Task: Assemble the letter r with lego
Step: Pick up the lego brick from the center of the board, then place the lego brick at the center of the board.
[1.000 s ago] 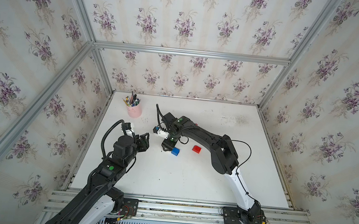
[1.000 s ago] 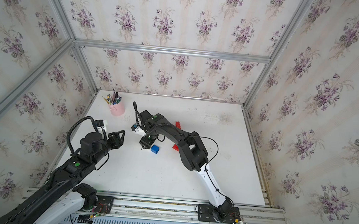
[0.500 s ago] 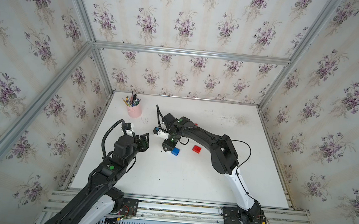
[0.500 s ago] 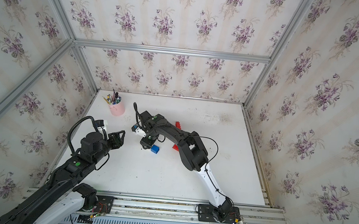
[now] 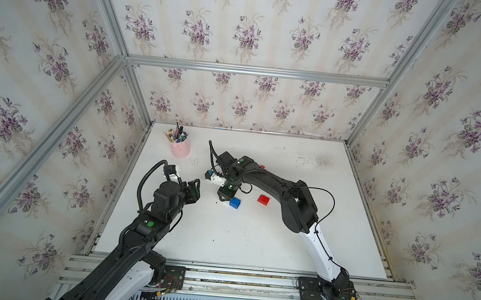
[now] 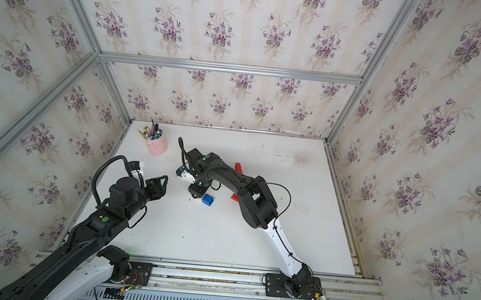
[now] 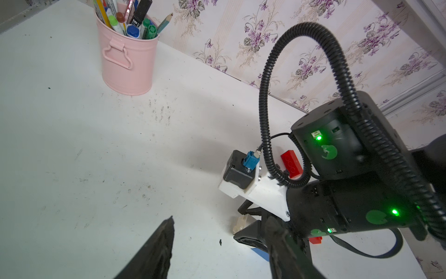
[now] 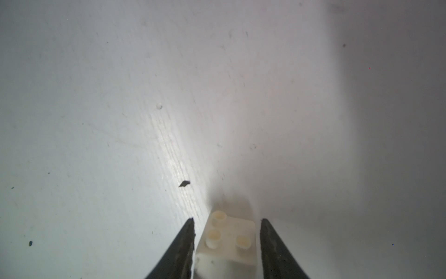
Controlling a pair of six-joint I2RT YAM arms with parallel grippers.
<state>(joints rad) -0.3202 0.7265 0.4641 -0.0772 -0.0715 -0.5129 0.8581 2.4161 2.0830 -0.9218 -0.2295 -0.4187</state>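
Straddling one white brick point(image 8: 229, 248), the right gripper point(image 8: 227, 219) stands parted; one blue brick point(image 5: 235, 202) and two red bricks point(image 5: 263, 199) lie outside its jaws; the left gripper point(image 5: 195, 188) gapes empty.

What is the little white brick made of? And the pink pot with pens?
White brick: looks like hard plastic, smooth and fairly matt, with moulded round studs. Pink pot: probably painted metal, smooth satin finish, thin rolled rim, pressed handle.

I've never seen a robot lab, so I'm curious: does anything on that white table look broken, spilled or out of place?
Nothing broken or spilled. The white tabletop is only scuffed, with a grey smudge near the back and a small black fleck by the white studded plastic brick.
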